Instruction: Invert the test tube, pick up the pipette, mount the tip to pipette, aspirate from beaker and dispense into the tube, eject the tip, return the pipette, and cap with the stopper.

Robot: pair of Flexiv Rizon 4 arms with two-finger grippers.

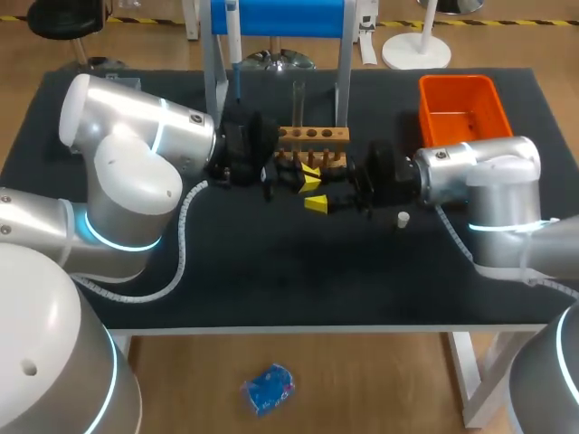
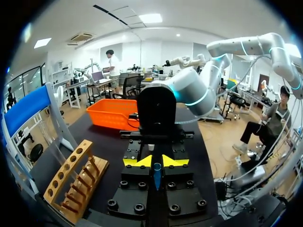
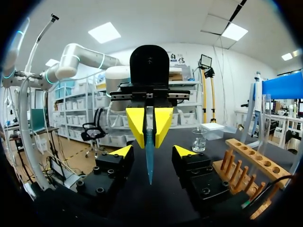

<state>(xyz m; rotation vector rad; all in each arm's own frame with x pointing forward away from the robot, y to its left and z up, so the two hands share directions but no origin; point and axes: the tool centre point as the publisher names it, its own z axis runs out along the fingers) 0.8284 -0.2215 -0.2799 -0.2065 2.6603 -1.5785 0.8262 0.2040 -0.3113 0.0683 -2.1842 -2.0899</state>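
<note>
A: Left pincer (image 3: 150, 135)?
B: Narrow, clamped from both sides on the blue pipette tip (image 3: 149, 163), thick end gripped, point hanging down below it.
A: Right pincer (image 3: 152, 152)?
B: Spread wide, holding nothing. Faces the left pincer head-on, close, both well above the dark table (image 1: 271, 271). Pipette tip just ahead of it, in line with the gap between its fingers, touching neither.
A: Test tube (image 1: 298, 98)?
B: Upright in the wooden rack (image 1: 312, 137), just beside both pincers on their far side, touched by neither.
A: Beaker (image 3: 199, 140)?
B: Glass, standing on the table past the left pincer as seen from the right wrist, apart from it.
A: Pipette (image 1: 233, 41)?
B: Hanging on the blue-topped stand (image 1: 276, 16), beyond the rack, apart from both pincers, nearer the left one.
A: Stopper (image 1: 403, 218)?
B: Small, white, lying on the table behind the right pincer, beside that arm's wrist.
A: Anything else?
B: Orange bin (image 1: 460, 107), farther back behind the right pincer, well apart.
</note>
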